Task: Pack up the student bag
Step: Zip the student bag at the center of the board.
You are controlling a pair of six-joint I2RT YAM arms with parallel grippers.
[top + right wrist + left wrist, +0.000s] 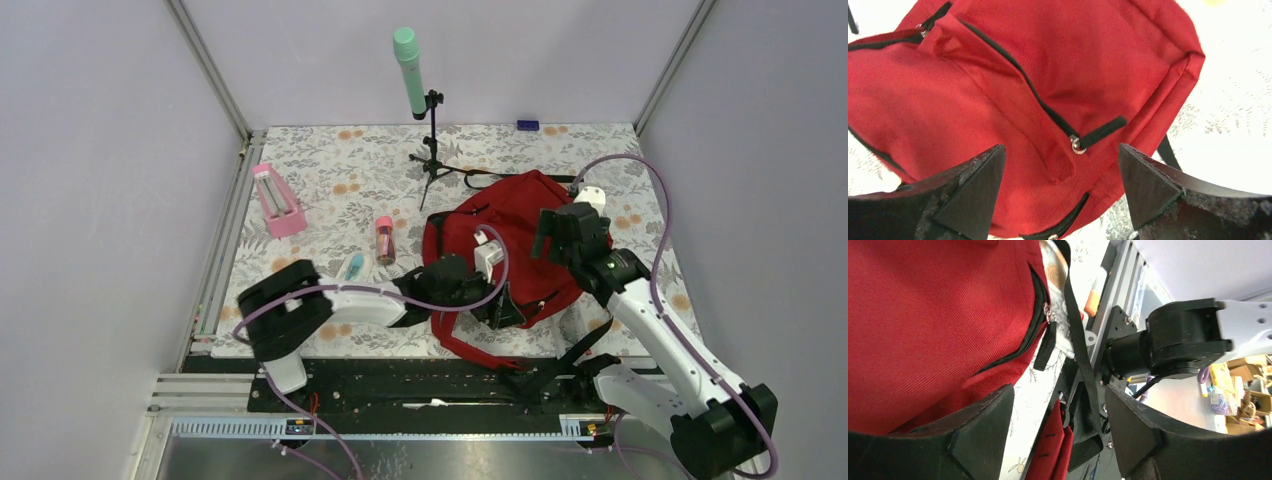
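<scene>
Here the student bag (520, 215) lies on the floral tablecloth (340, 180), its inside hidden. The left gripper (1055, 395) and right gripper (1060, 147) stand open at it, gripping nothing; pale walls (100, 150) stand around.

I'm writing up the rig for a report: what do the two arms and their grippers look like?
The left arm and right arm share white links between bulky black joints, each trailing a looping lilac cable. The left gripper and right gripper each end in two matte black, wedge-shaped fingers. No markings show.
</scene>
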